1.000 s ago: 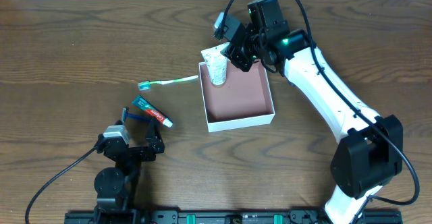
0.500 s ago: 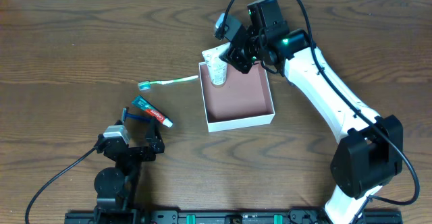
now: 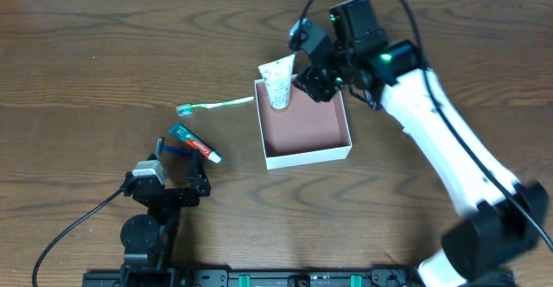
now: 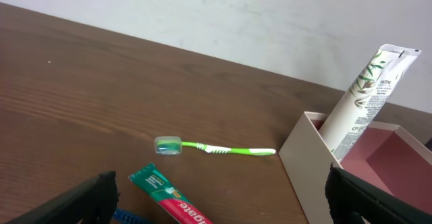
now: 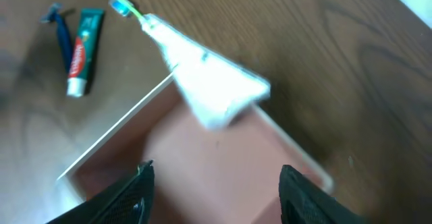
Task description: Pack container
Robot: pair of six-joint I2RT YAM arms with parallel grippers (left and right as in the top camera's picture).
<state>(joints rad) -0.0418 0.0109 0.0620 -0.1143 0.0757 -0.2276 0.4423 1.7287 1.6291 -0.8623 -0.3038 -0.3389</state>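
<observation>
My right gripper (image 3: pixel 311 84) hangs over the far rim of the container (image 3: pixel 333 153), its fingers spread wide with nothing between them. The wrist view is blurred, but it shows the reddish-brown floor under the gap. The container sits a little right of the table's (image 3: pixel 104 54) middle, turned slightly counter-clockwise from the table's edges, with its white walls standing all round.

The white tube (image 3: pixel 278 81) leans in the far-left corner, cap end down inside and crimped end up past the far wall. It stands just left of my right fingers and apart from them. Bare floor shows from the tube's foot out to the near and right walls.

To the left of the container, the green toothbrush (image 3: pixel 216 104) lies with its tail end near the far-left corner and its capped head pointing left. Nearer and further left, the toothpaste (image 3: pixel 194 143) and the blue razor (image 3: pixel 164 146) lie side by side. My left gripper (image 4: pixel 221 182) sits low at the near left with its fingers wide apart, holding nothing, just short of those two.

Half a second ago my right fingers were close against the tube. They have now drawn off to the right, and the tube leans on its own. The container, the toothbrush, the toothpaste, the razor and my left arm have not moved.
</observation>
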